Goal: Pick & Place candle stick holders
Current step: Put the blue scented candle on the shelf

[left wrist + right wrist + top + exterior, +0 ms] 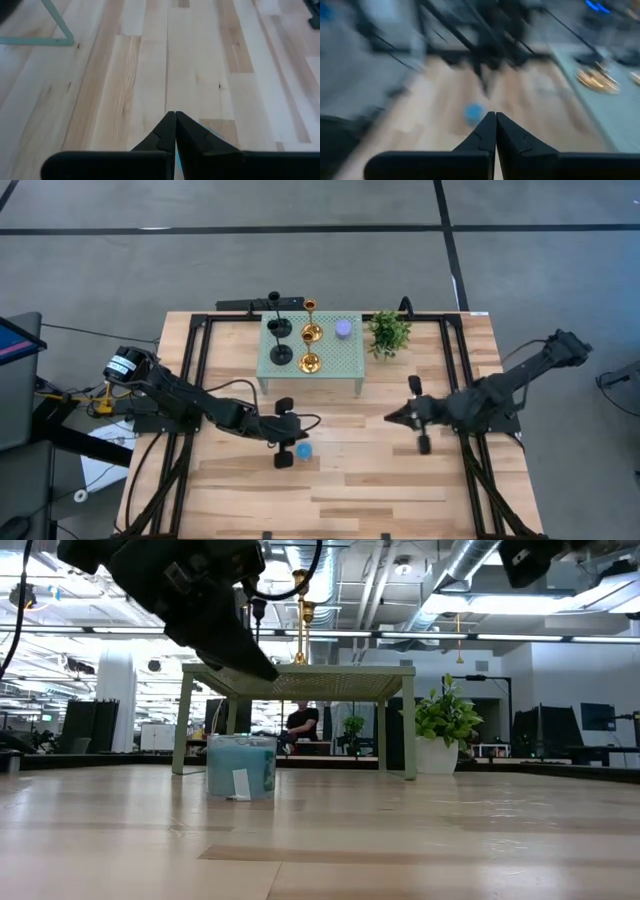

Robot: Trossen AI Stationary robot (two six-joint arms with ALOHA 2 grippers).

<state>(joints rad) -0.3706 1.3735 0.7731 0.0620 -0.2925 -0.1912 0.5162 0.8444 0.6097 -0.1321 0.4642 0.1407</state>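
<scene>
High view puts a small pale green perforated stand (335,365) at the far middle of the wooden table (380,480), and everything else can be placed from it. On the stand's left part stand two black candle stick holders (279,340), one behind the other, and just right of them two gold candle stick holders (310,348), also one behind the other. A small lilac round object (343,329) sits on the stand's far right part. A green potted plant (388,333) stands on the table just off the stand's right edge.

The left gripper (300,423) hangs over the table in front of the stand's left half, holding nothing; in the left wrist view its fingers (165,132) are pressed together tip to tip. A small blue cup-like container (302,450) rests on the table just in front of this gripper, farther from the stand; the low view shows it as a translucent blue tub (241,767) standing before the stand's legs.

The right gripper (390,418) is in front of the stand's right corner, pointing toward the left arm, well apart from the holders. Its fingers (485,132) are likewise closed against each other and empty.
</scene>
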